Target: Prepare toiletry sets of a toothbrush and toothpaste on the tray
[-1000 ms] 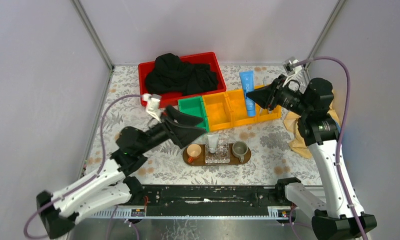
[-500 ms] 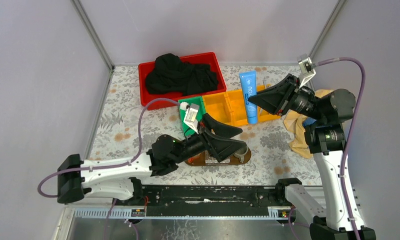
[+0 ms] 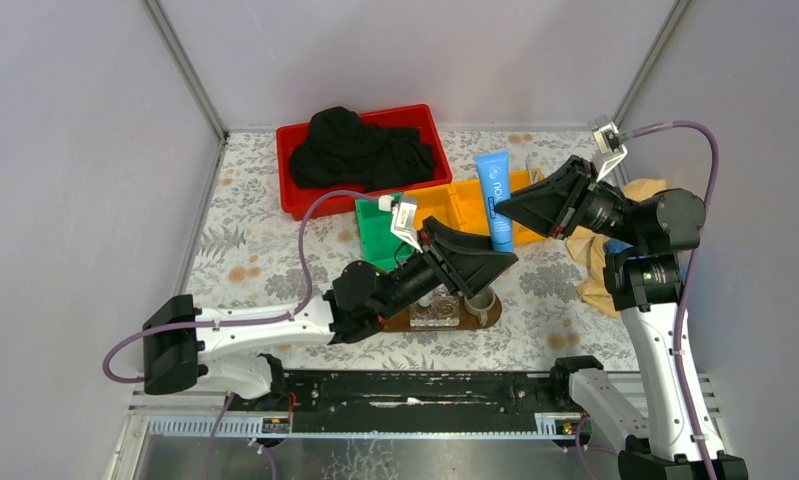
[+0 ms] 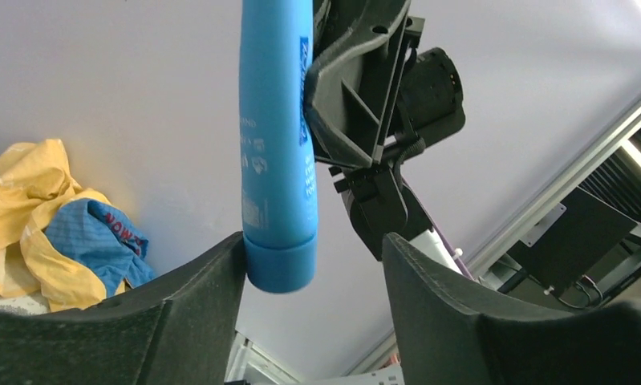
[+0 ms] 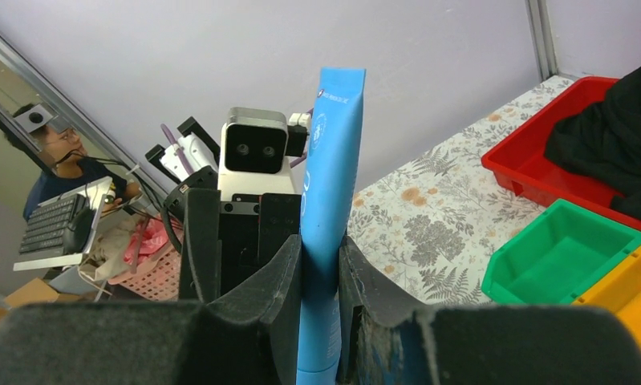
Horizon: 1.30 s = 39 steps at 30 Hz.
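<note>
Our right gripper (image 5: 319, 265) clamps the blue toothpaste (image 3: 493, 195) upright; our left gripper (image 4: 313, 265) stands open around its lower end. It has not yet reached the tray (image 3: 492, 318).

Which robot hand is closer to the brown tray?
Left. The left gripper hangs above the right end of the tray, open around the cap of the blue toothpaste. The right gripper is farther back, over the yellow bins, clamped on that tube.

Left claw (image 4: 313, 245) gapes wide, pointed up at the raised, clamped right claw (image 5: 321, 257).
</note>
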Each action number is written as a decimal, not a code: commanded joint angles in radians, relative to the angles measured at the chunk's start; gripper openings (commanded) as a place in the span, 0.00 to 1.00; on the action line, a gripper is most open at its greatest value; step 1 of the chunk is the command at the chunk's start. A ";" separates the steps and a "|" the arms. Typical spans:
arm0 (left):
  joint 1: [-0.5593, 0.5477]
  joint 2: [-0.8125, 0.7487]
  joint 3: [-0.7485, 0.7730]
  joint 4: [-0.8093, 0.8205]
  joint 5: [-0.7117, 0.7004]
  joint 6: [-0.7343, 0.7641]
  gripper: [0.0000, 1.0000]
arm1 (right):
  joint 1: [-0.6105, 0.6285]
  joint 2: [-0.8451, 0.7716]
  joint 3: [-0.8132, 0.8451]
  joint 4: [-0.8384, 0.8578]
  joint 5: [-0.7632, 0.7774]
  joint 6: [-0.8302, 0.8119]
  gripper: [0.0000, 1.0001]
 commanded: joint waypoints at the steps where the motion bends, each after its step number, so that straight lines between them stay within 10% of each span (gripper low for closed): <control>1: -0.002 0.018 0.059 0.058 -0.073 0.007 0.65 | -0.006 -0.022 -0.004 0.098 -0.019 0.039 0.11; 11: 0.040 0.039 0.100 0.030 0.004 0.050 0.24 | -0.012 -0.033 -0.035 0.112 -0.048 0.011 0.14; 20: 0.127 -0.040 0.025 -0.066 0.256 0.181 0.14 | -0.011 -0.025 0.060 -0.282 -0.188 -0.472 0.85; 25: 0.201 -0.101 0.016 -0.277 0.466 0.300 0.11 | -0.012 0.025 0.108 -0.351 -0.300 -0.518 1.00; 34: 0.252 -0.157 0.032 -0.531 0.587 0.438 0.09 | -0.011 0.095 0.186 -0.368 -0.311 -0.483 0.99; 39: 0.258 -0.139 0.056 -0.592 0.629 0.467 0.09 | -0.011 0.125 0.210 -0.367 -0.314 -0.460 0.78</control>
